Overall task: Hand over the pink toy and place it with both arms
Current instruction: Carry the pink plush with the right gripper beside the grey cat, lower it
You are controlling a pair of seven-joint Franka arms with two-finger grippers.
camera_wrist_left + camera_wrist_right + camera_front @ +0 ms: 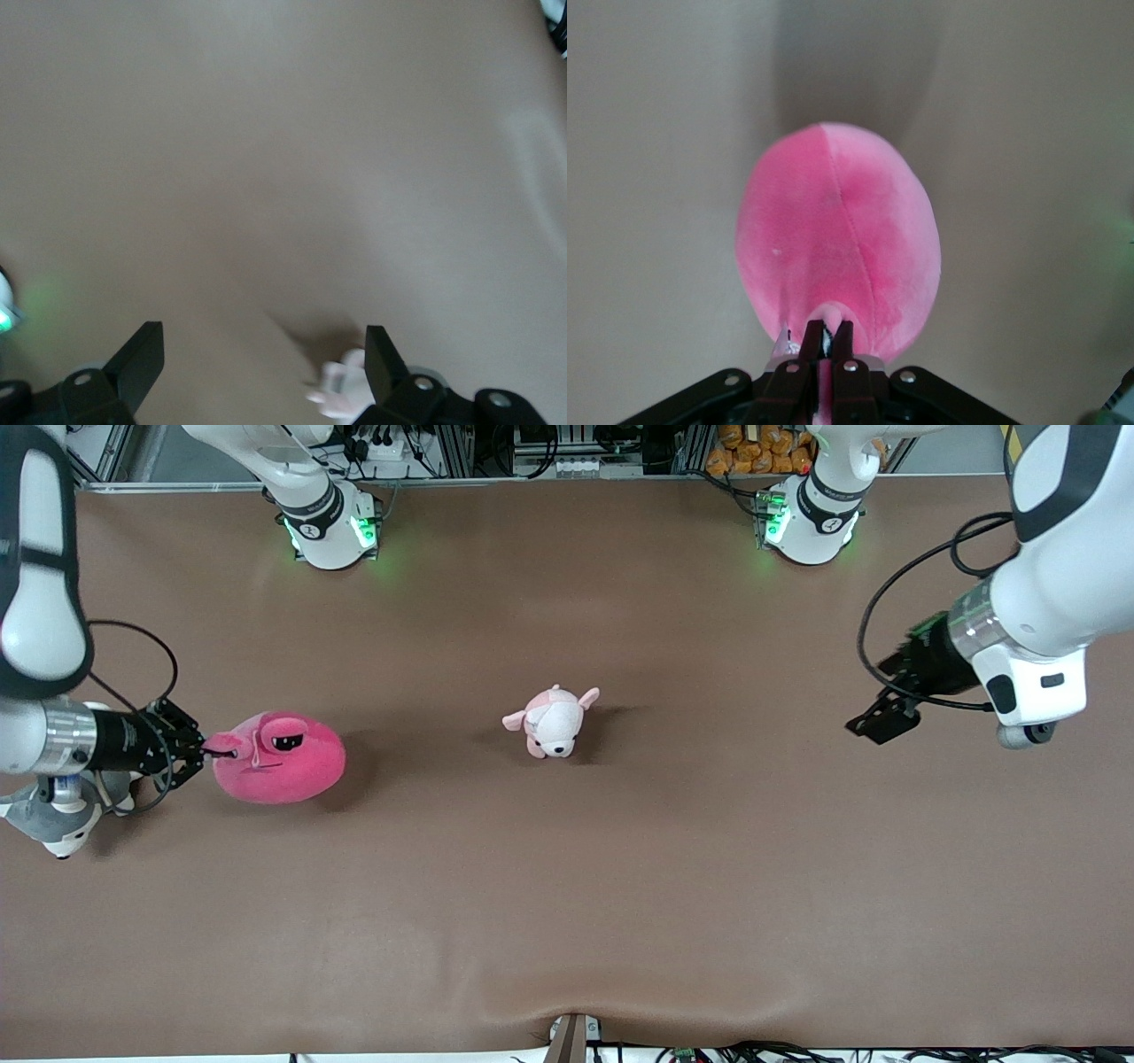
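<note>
Grey-and-white plush: lies nearest the front camera of all the toys, at the right arm's end of the table, partly hidden under the right arm's wrist.
Pink toy: hangs from the right gripper above the brown table toward the right arm's end, just beside the grey-and-white plush and slightly farther from the front camera; its black half-lidded eyes face up and one stalk points toward the right gripper.
Pink toy in the right wrist view: round hot-pink body fills the middle, a seam running down its length, shadow falling on the table past it.
Right gripper: up in the air at the toy's stalk end, fingers pinched tight on the stalk; the right wrist view shows the two black fingertips squeezing pink fabric between them.
Right arm: reaches in from its end of the table, wrist above the toy.
Left gripper: up in the air over bare table at the left arm's end, well apart from every toy; jaws spread wide and holding nothing.
Left gripper fingers: stand far apart in the left wrist view, with table and part of the puppy plush between them.
Pale pink-and-white puppy plush: sits near the middle of the table, between the two grippers, touched by neither.
Puppy plush in the left wrist view: a pale blurred patch shows close to one finger.
</note>
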